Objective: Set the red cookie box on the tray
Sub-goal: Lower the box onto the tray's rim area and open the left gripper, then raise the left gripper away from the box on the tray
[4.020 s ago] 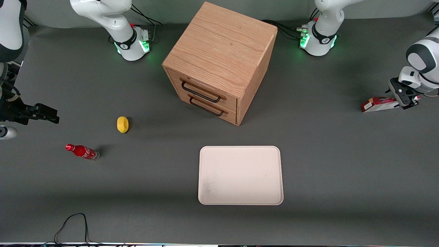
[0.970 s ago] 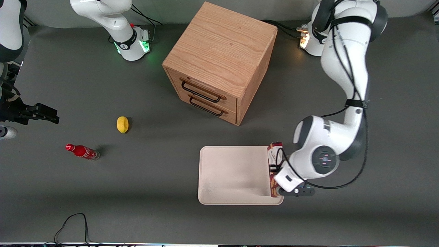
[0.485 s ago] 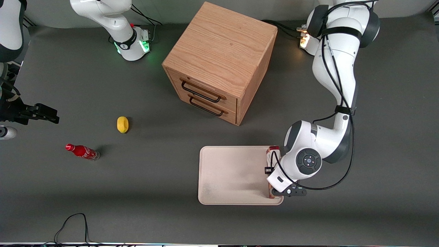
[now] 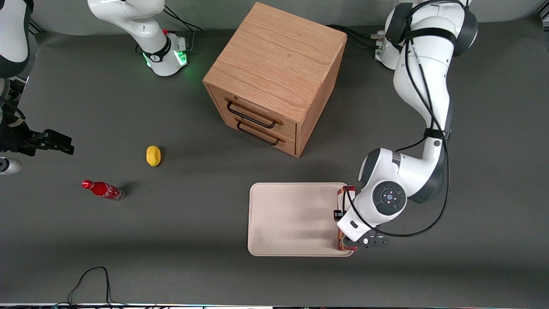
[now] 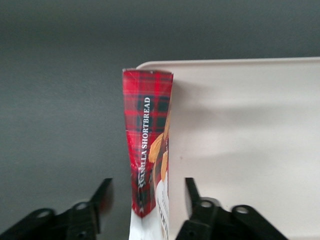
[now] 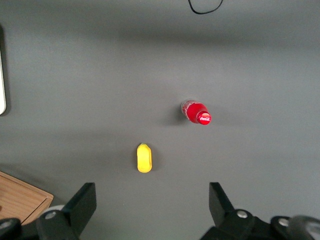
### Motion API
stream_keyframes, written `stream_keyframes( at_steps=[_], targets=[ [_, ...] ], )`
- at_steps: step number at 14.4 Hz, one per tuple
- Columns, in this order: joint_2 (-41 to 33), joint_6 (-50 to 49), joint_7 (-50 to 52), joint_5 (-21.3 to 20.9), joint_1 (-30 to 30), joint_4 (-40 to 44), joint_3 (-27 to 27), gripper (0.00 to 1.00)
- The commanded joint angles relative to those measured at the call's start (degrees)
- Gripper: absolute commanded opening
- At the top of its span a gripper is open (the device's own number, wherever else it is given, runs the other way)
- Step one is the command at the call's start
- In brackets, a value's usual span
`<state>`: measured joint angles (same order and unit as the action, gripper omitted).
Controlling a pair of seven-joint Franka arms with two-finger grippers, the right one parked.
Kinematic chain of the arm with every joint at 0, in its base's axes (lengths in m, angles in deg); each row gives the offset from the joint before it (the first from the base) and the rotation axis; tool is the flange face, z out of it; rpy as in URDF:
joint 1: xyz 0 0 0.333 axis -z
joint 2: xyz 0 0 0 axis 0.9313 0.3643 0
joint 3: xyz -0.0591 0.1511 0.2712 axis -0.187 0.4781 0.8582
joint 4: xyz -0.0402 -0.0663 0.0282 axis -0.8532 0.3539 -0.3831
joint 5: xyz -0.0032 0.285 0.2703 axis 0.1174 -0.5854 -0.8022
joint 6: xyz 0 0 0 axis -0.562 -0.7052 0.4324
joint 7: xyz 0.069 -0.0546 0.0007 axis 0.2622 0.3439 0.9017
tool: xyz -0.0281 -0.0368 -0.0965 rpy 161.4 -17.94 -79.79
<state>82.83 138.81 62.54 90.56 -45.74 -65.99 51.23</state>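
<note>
Red cookie box standing on edge at the tray's rim, gripper spread around it.

I am seeing the red cookie box (image 5: pixel 148 150) sitting on its narrow edge along the tray (image 4: pixel 291 219) side nearest the working arm, at about 3 o'clock from the tray's middle, with its plaid spine facing my wrist camera. The gripper (image 5: pixel 146 210) is hovering directly over the box (image 4: pixel 342 214), its black fingers (image 5: pixel 102 197) spread wide, with a gap showing on both sides of the cardboard. The wooden drawer cabinet (image 4: pixel 274 77) is standing at about 12 o'clock from the tray, and the yellow lemon (image 4: pixel 153 155) and small red soda bottle (image 4: pixel 103 189) are lying well apart toward the parked arm's end of the table.
</note>
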Motion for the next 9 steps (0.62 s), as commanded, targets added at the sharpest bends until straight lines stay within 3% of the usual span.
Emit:
stream_keyframes(
  at_steps=[1,3,9],
  targets=[
    [-9.2,-1.8,0.2,0.0,-1.7,-8.2,0.5,1.0],
    [-19.0,-0.9,-0.1,0.1,-4.8,-18.3,0.4,1.0],
    [-38.1,-9.3,-3.6,0.0,-12.6,-30.9,0.3,1.0]
  ],
)
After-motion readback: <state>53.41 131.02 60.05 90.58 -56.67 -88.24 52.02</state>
